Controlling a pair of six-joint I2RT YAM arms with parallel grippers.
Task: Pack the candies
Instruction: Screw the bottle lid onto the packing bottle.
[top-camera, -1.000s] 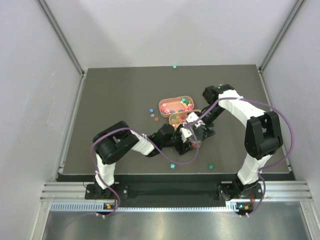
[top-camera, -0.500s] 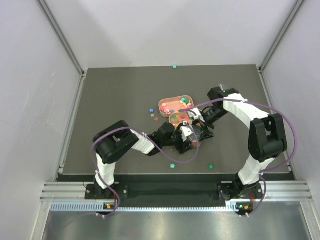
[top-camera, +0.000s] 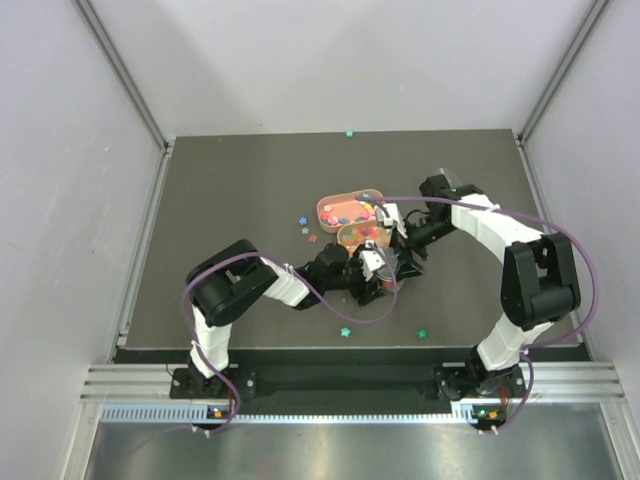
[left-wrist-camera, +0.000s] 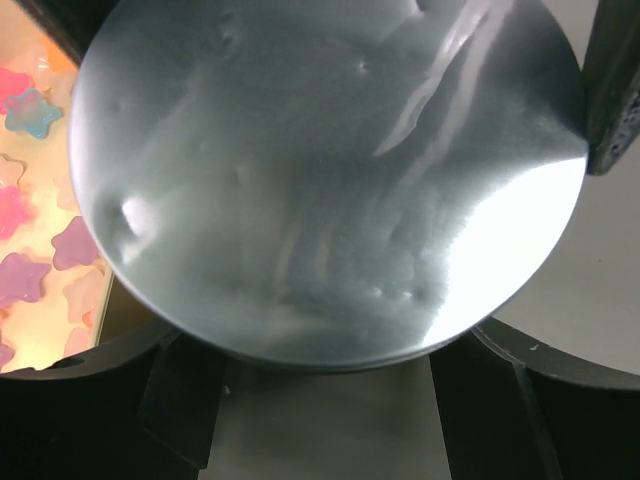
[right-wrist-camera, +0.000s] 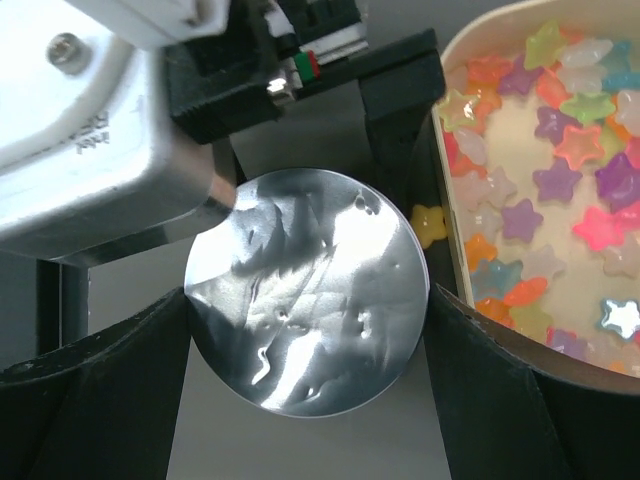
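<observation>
Your left gripper (left-wrist-camera: 330, 120) and right gripper (right-wrist-camera: 308, 320) both have jaws clamped on the silver-topped jar (right-wrist-camera: 310, 260). The candies (right-wrist-camera: 560, 170) lie in the oval tray (right-wrist-camera: 470, 30) just beside it. This looks like the opening step: steady one arm, twist the other.

a dark grey matte tabletop (top-camera: 230, 190) fills the middle of the overhead view, boxed in by plain pale grey wall panels (top-camera: 330, 60) at the back and on both sides. slim silver metal corner posts (top-camera: 121, 70) slant down to the table's far corners. along the near edge runs a ribbed aluminium rail (top-camera: 120, 378), a white slotted strip (top-camera: 330, 412) just below it, then a brushed steel sheet (top-camera: 340, 450). the light is soft and even.
</observation>
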